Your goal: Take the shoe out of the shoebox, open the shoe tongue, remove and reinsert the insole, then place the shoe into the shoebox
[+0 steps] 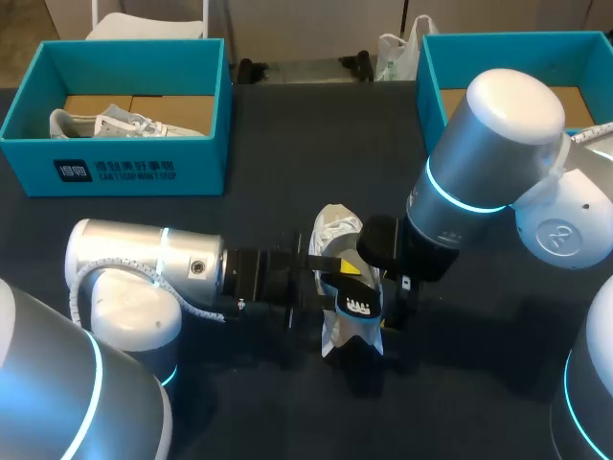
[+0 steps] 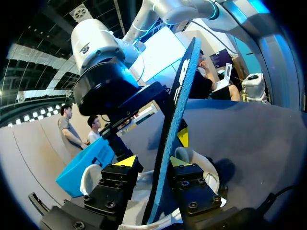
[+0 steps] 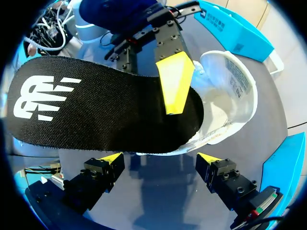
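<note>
Left gripper [image 2: 152,161]: fingers clamped on black insole [image 3: 96,110], at end away from its white logo; insole stands on edge between them. White shoe [image 3: 230,91] just under this gripper, on dark table [image 1: 249,402]. Right gripper [image 3: 159,158]: fingers wide apart, insole just ahead of tips. Beyond both grippers: teal shoebox [image 1: 115,168] holding second shoe [image 1: 124,123].
</note>
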`<move>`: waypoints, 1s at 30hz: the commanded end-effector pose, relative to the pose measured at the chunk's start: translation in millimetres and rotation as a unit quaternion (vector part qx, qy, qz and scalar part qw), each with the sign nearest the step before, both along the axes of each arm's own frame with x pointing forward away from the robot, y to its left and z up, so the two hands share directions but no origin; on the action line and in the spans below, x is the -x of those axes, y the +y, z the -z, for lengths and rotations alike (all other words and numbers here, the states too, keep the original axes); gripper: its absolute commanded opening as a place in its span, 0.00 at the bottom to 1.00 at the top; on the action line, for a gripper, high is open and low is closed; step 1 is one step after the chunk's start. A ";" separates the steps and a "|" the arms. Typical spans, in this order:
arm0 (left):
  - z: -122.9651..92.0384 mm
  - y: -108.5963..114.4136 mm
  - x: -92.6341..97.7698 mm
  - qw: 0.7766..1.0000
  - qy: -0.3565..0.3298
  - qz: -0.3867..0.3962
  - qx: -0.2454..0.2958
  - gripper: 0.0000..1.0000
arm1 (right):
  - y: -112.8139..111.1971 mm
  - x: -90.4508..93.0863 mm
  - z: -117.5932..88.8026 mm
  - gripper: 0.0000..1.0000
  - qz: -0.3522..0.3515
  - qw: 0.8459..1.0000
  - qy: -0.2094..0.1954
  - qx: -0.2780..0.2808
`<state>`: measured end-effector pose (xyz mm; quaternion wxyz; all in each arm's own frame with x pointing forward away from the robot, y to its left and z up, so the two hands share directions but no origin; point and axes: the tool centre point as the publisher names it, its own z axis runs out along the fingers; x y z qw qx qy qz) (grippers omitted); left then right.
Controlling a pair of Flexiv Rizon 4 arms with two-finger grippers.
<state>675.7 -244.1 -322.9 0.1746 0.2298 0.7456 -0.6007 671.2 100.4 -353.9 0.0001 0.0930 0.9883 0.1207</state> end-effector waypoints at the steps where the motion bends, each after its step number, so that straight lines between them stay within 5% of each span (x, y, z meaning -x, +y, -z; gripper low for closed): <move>1: -1.3 -1.5 7.2 1.000 -0.010 -0.006 -0.001 0.34 | 1.1 0.6 1.0 1.00 0.001 1.000 -0.001 0.001; 6: 2.6 -6.5 5.5 0.999 -0.033 -0.011 -0.005 0.00 | 1.1 0.6 1.0 1.00 0.001 1.000 -0.001 0.001; 30: 36.9 -11.2 -34.8 0.994 -0.095 -0.045 -0.036 0.00 | 1.1 0.6 1.0 1.00 0.001 1.000 -0.001 0.001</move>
